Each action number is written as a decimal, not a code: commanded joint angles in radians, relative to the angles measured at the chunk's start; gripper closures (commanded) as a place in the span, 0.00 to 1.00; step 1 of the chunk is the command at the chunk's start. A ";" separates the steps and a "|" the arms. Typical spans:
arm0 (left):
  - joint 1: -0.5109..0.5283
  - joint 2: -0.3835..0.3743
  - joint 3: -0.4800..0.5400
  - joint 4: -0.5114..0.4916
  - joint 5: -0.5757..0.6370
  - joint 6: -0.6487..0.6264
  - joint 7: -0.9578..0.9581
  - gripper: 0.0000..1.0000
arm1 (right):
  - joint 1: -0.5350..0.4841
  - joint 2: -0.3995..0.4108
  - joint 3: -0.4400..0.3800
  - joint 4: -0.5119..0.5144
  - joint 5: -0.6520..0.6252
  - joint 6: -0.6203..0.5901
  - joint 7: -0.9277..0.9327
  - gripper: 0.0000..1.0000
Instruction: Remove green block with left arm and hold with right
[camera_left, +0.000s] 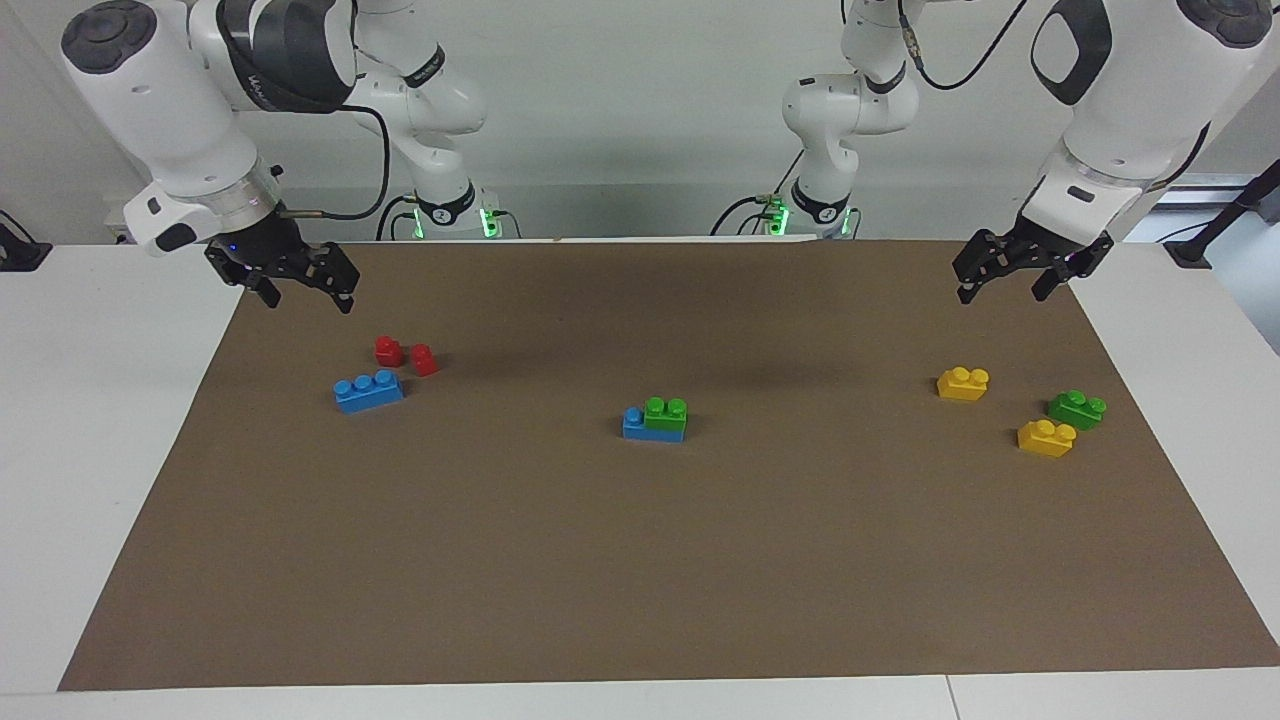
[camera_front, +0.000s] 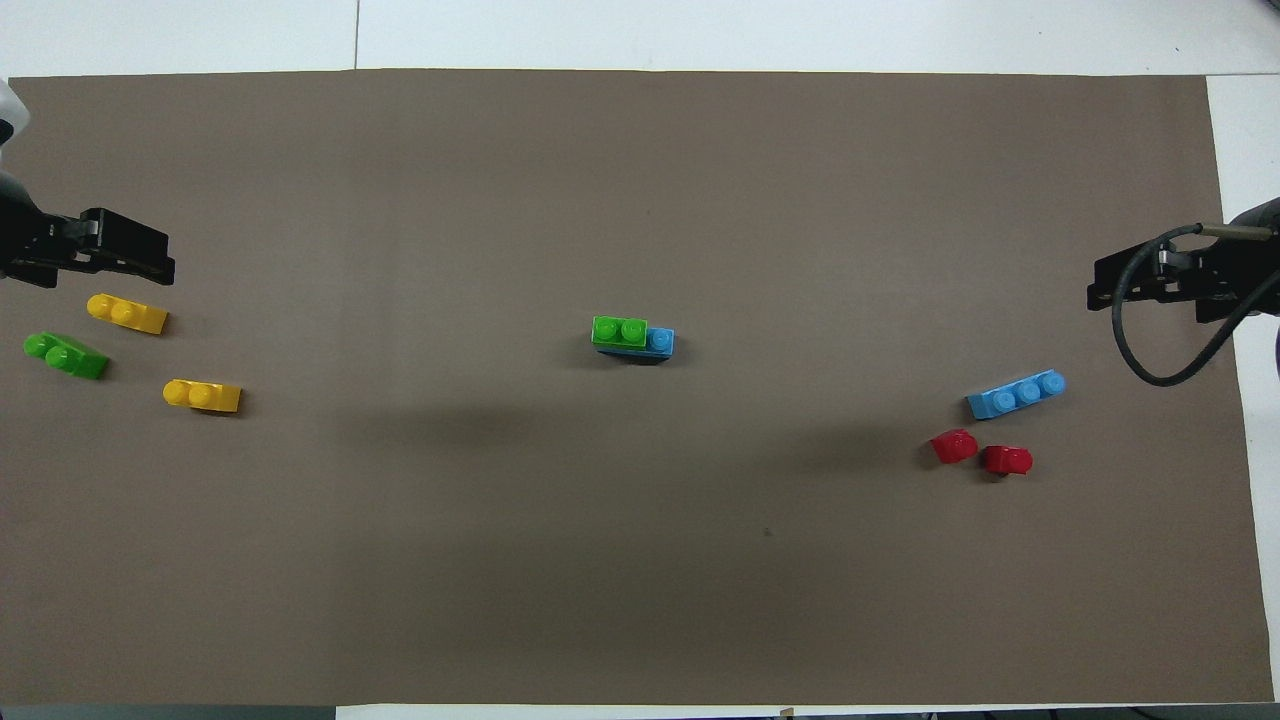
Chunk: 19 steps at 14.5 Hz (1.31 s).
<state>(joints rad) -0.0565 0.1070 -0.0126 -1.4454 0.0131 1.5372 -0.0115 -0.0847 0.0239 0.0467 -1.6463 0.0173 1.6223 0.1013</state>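
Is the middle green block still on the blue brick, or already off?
On. The green block sits stacked on the blue brick at mid-mat, covering all but one stud. Neither pincer is near it.

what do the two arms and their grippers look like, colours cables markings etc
Both arms are glossy white with rounded dark grey joint caps and black panels. Each ends in a black two-finger gripper built of skeletal links: the left gripper and the right gripper. A black cable loops along each arm, the right arm's hanging beside its wrist. Green lights glow at both bases, which carry round black badges.
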 joint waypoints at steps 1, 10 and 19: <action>0.003 -0.010 0.000 0.002 -0.015 0.000 0.001 0.00 | 0.008 0.004 0.004 0.003 -0.023 0.013 -0.008 0.00; -0.005 -0.010 -0.003 0.007 -0.015 0.024 -0.008 0.00 | 0.028 0.001 0.002 -0.007 -0.022 0.028 0.020 0.00; 0.001 -0.015 -0.003 -0.009 -0.015 0.053 -0.011 0.00 | 0.097 -0.009 0.010 -0.127 0.084 0.120 0.492 0.00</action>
<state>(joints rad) -0.0587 0.1047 -0.0174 -1.4429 0.0123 1.5677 -0.0120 0.0029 0.0253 0.0535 -1.7257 0.0443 1.6954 0.4916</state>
